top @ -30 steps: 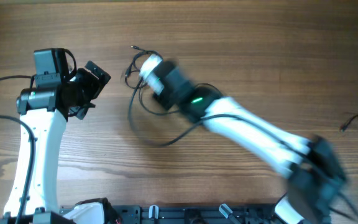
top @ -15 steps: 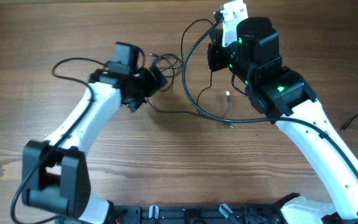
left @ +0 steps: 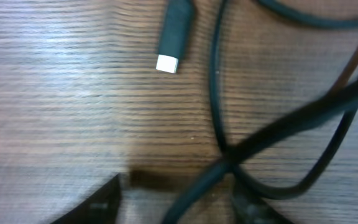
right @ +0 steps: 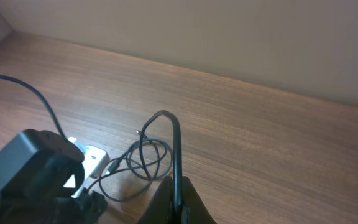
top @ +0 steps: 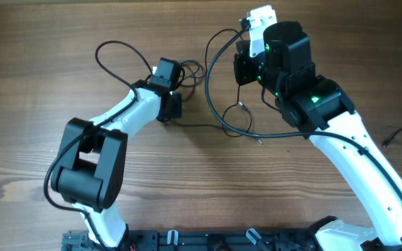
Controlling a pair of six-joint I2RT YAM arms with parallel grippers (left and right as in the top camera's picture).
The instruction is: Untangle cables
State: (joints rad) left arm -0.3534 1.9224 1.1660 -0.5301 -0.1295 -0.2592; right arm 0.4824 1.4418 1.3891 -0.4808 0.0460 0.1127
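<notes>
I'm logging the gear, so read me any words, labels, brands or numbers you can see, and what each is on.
No readable text in any view. The black plug with a white tip shows no marking; the thin black cables and the wooden table are plain.

Black cables (left: 215,93), brown wood-grain table (left: 55,93)

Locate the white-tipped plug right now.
In the left wrist view, the white-tipped plug lies flat on the table near top centre, just left of a cable strand that runs down to a crossing of strands.
</notes>
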